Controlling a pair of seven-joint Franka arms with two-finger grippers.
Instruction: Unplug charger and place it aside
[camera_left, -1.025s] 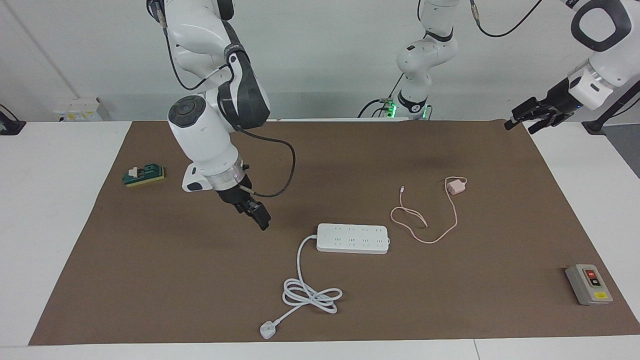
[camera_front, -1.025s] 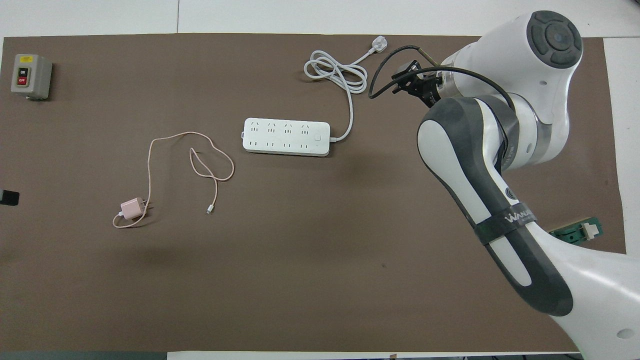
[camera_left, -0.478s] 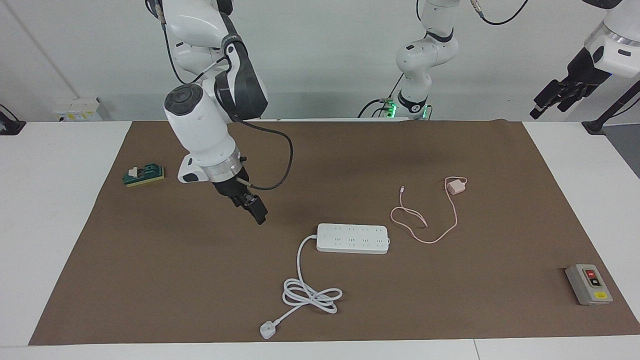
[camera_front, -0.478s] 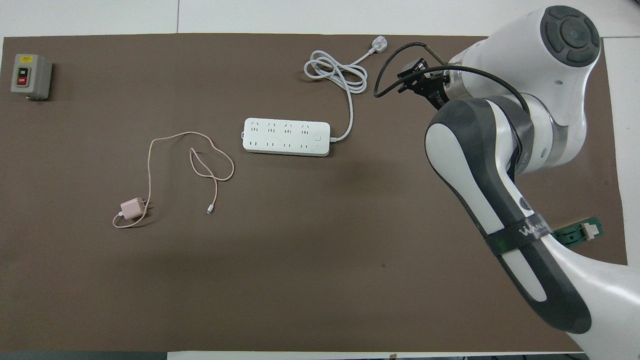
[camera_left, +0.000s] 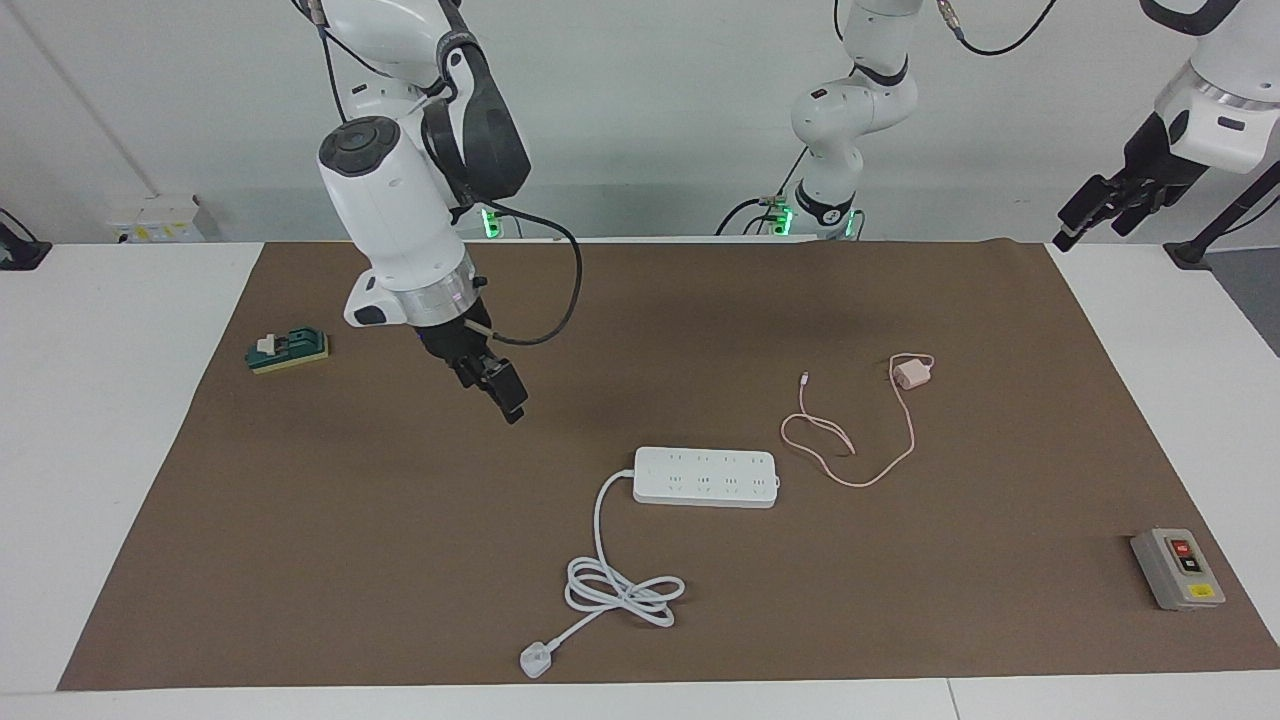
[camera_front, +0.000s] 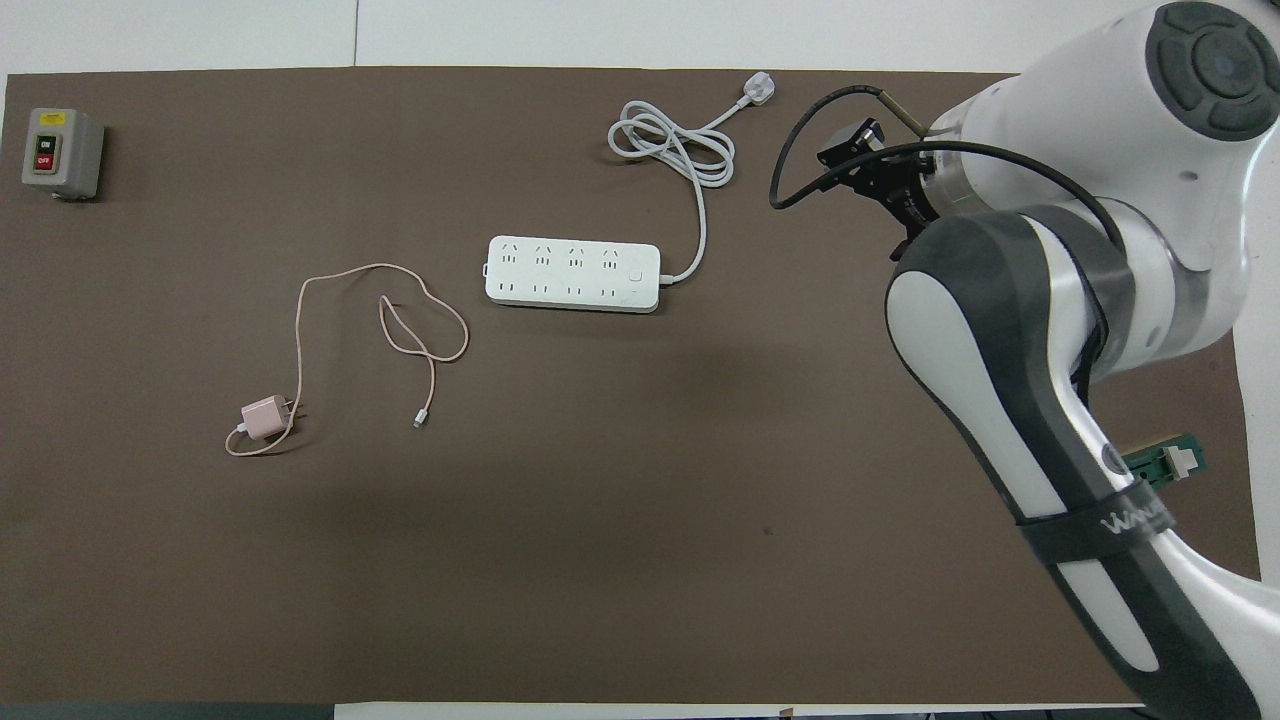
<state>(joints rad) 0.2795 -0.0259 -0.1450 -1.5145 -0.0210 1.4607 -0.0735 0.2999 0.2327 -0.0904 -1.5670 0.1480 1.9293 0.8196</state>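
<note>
The charger (camera_left: 910, 375) is a small pale pink cube that lies on the brown mat (camera_left: 400, 560), unplugged. It is apart from the white power strip (camera_left: 706, 477), nearer to the robots and toward the left arm's end. Its thin pink cable (camera_left: 905, 450) loops over the mat beside it. It also shows in the overhead view (camera_front: 262, 417), as does the strip (camera_front: 573, 273). My right gripper (camera_left: 508, 398) hangs in the air over the mat toward the right arm's end, holding nothing. My left gripper (camera_left: 1090, 215) is open and empty, raised off the mat's corner at the left arm's end.
The strip's thick white cord (camera_left: 622, 590) coils on the mat and ends in a plug (camera_left: 535, 660) near the table's edge farthest from the robots. A grey box with a red button (camera_left: 1178, 568) stands at the left arm's end. A green block (camera_left: 288, 350) lies at the right arm's end.
My right gripper has risen and drawn back from the power strip toward the right arm's end. My left gripper has lifted up and away from the mat's corner. The charger and strip have not moved.
</note>
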